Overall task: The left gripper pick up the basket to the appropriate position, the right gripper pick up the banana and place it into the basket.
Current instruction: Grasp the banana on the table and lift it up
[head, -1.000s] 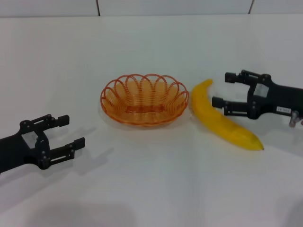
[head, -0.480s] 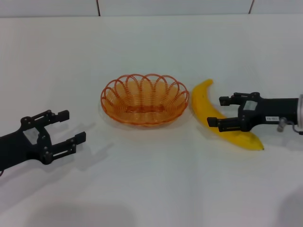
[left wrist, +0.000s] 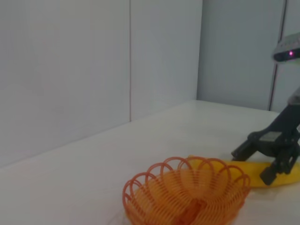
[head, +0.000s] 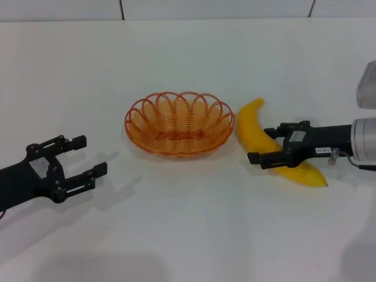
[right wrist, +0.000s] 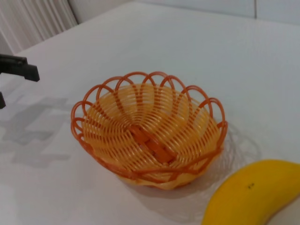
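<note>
Right gripper (head: pixel 267 144) spread wide, straddling banana (head: pixel 257 131) mid-length, not yet closed. Basket (head: pixel 178 123) just beyond fingertips, empty. Left gripper (head: pixel 82 157) open, well apart from basket. Risk: smooth curved banana rolling or slipping on closing; basket unheld, could get shoved.

- orange looped-wire basket (head: pixel 179 123), shallow oval with a scalloped rim, sitting upright and empty on the white table, about mid-scene
- bright yellow banana (head: pixel 256 132), smooth and plastic-looking, lying flat just to the basket's right, not quite touching it
- curved, one tip pointing away near the basket rim, other end angled toward the robot's right
</note>
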`<state>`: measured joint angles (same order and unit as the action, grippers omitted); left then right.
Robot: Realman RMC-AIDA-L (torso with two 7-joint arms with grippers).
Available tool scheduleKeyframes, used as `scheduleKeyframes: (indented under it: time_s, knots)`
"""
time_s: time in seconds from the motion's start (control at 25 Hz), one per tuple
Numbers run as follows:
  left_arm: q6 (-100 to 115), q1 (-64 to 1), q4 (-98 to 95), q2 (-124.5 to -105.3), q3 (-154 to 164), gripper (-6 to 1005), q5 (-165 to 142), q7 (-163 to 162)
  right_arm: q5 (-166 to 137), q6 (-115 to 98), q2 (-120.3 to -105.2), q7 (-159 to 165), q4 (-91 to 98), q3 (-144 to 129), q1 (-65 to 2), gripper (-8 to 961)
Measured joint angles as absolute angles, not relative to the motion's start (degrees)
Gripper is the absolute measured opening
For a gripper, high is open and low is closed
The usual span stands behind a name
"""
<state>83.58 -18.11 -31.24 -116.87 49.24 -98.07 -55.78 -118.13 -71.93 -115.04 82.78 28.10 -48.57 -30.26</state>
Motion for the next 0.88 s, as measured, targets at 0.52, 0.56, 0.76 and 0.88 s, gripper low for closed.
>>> scheduleKeyframes:
  time_s: [0.52, 0.56, 0.76, 0.88]
  knots:
    - [83.99, -17.75, -31.19, -116.89, 49.22, 750, -97.82, -55.63, -118.12, -71.13, -114.92, 86.17, 29.24, -49.09, -30.06, 882]
    - [84.00, -17.75, -31.19, -116.89, 49.21, 750, -97.82, -55.63, -118.13, -71.13, -114.90, 86.25, 29.26, -49.21, -30.06, 882]
    - [84.02, -17.75, -31.19, -116.90, 49.22, 749, -97.75, -55.63, -118.14, -71.22, -114.92, 86.88, 29.73, -51.64, -30.22, 657]
    - [84.07, -17.80, -31.20, -116.89, 49.22, 749, -97.73, -55.63, -118.14, -71.10, -115.01, 87.67, 30.75, -52.23, -29.93, 605]
